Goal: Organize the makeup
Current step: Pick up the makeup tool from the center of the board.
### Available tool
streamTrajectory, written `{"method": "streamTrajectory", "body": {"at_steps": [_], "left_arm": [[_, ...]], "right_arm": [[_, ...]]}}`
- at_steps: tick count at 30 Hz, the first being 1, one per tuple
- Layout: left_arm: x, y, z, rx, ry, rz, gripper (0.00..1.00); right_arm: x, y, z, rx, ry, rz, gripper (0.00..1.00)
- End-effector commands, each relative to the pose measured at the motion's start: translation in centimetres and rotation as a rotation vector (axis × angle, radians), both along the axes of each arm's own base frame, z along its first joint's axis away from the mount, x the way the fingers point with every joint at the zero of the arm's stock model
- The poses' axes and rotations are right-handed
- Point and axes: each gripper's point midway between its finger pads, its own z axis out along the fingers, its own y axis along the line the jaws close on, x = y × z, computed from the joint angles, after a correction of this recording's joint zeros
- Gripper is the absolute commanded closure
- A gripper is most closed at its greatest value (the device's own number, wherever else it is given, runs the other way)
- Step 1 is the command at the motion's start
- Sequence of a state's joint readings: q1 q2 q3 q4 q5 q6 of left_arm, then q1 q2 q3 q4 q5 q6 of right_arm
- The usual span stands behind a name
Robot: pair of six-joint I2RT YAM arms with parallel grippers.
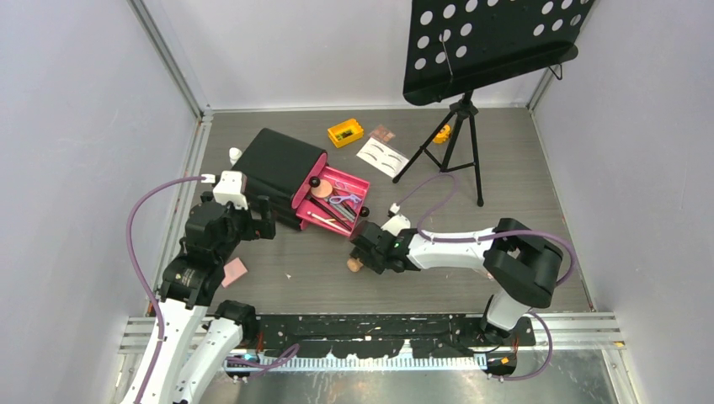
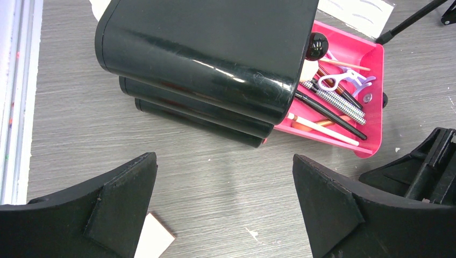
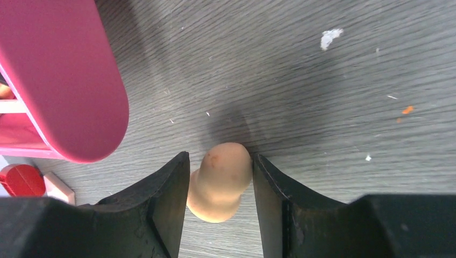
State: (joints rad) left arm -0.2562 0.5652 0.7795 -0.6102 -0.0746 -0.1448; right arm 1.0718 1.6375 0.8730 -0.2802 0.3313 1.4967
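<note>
Pairs white tubular links with bulky black joint housings on both the left arm (image 1: 199, 244) and the right arm (image 1: 450, 244). Trails a lilac left cable (image 1: 130, 231) and a matching right cable (image 1: 459, 239). Carries a boxy white block (image 1: 229, 187) at the left wrist. Ends in an all-black left gripper (image 2: 224, 157) and right gripper (image 3: 220, 161). Shows matte, wedge-shaped fingers (image 2: 123, 209) with raised triangular inner faces and blunt tips.
</note>
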Motion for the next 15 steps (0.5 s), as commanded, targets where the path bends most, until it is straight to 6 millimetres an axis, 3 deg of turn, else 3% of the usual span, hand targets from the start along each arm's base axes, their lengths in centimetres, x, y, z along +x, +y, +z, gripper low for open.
{"method": "streamTrajectory", "body": {"at_steps": [1, 3, 6, 9, 15], "left_arm": [[0.4, -0.3, 1.0, -0.004, -0.047, -0.016, 0.00], [0.4, -0.3, 1.1, -0.004, -0.050, -0.015, 0.00], [0.4, -0.2, 1.1, -0.002, -0.051, -0.010, 0.00], [0.5, -0.2, 1.3, -0.006, -0.052, -0.008, 0.00], [1.6, -1.3, 3.2, -0.030, 0.043, -0.025, 0.02]], "right_arm": [[0.8, 1.7, 0.9, 0.085, -0.019, -0.042, 0.49], [0.6, 1.7, 0.4, 0.073, -0.008, -0.032, 0.52], [0.6, 1.2, 0.1, 0.048, -0.014, -0.028, 0.67], [1.2, -0.1, 1.5, 0.000, -0.075, -0.028, 0.75], [1.7, -2.7, 4.6, -0.076, -0.180, -0.001, 0.78]]}}
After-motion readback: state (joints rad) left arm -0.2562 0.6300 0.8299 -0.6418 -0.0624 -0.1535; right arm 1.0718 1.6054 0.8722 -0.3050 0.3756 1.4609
